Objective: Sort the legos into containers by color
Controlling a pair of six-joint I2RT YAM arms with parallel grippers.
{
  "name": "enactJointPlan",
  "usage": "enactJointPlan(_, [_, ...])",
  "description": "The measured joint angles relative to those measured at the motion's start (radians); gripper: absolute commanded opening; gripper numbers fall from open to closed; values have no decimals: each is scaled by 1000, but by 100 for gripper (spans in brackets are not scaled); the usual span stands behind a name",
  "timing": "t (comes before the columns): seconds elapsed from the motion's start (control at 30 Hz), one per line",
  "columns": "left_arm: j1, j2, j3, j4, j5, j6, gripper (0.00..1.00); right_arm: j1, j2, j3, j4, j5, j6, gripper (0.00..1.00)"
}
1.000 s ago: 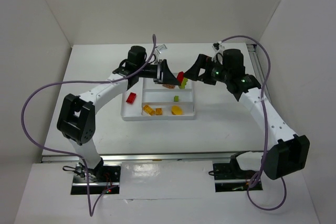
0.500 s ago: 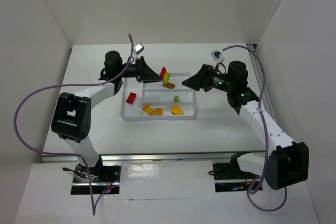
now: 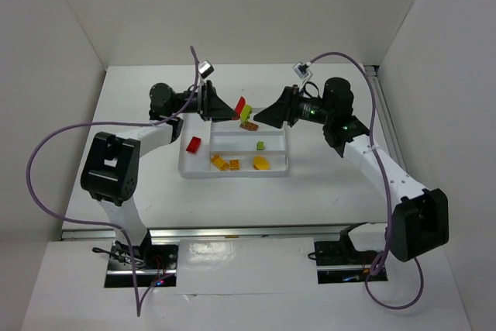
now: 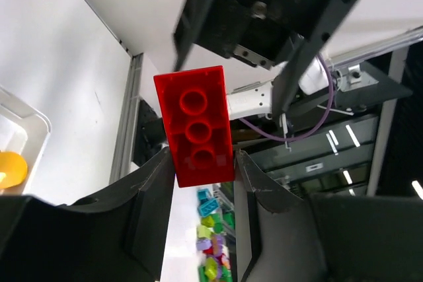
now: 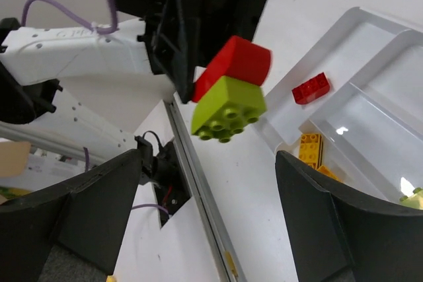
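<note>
The left gripper (image 3: 233, 109) and right gripper (image 3: 261, 118) face each other over the tray's (image 3: 236, 175) far side. A red brick (image 3: 241, 104) and a lime brick (image 3: 246, 112) fill the gap between them. The near compartments stay reachable from above and across the table (image 3: 325, 184), between the flanking forearms.

A red brick (image 4: 196, 127), a lime brick (image 5: 228, 107) stuck to it, hangs over the white tray's (image 3: 232, 143) far edge; yellow bricks (image 3: 261, 163) lie inside.
</note>
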Motion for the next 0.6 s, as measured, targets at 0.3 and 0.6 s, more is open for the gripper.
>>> enactJointPlan(0.3, [0, -80, 19, -125, 13, 149, 0, 0, 143, 12, 87, -44, 97, 87])
enactJointPlan(0.6, [0, -105, 28, -283, 20, 274, 0, 11, 170, 8, 341, -111, 263, 81])
